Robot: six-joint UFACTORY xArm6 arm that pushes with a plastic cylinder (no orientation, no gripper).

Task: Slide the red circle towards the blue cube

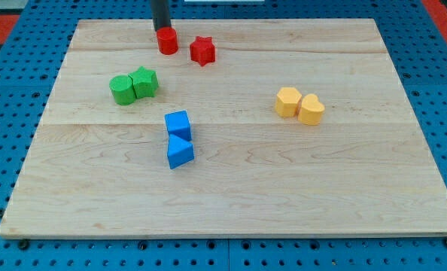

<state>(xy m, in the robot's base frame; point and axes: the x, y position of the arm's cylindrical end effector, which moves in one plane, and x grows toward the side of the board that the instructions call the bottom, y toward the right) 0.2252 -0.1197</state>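
**A:** Status? Start with the big stuff.

**B:** Wooden board (231,181) fills most of the view, sitting on a blue pegboard (434,90). My rod (161,13) comes in from the view's top, left of centre. No jaws on it, nothing to open or close, it's just a bare rod holding nothing.

**A:** Tip?

**B:** My tip (163,28) is at the top edge of the red circle (167,41), on its far side. Looks like contact, can't confirm.

**A:** Targets?

**B:** Red circle is near the board's top edge, left of centre. Blue cube (177,124) is well below it, roughly mid-board, slightly to the view's right of the circle. A second blue block (180,152), wedge-like, touches the cube from below.

**A:** Others?

**B:** Red star (202,50) just to the right of the circle, apart from it. Two green blocks touching at the view's left: a round one (121,90) and an angular one (144,82). Two yellow blocks touching at the view's right: a hexagon-like one (287,102) and a heart-like one (311,109).
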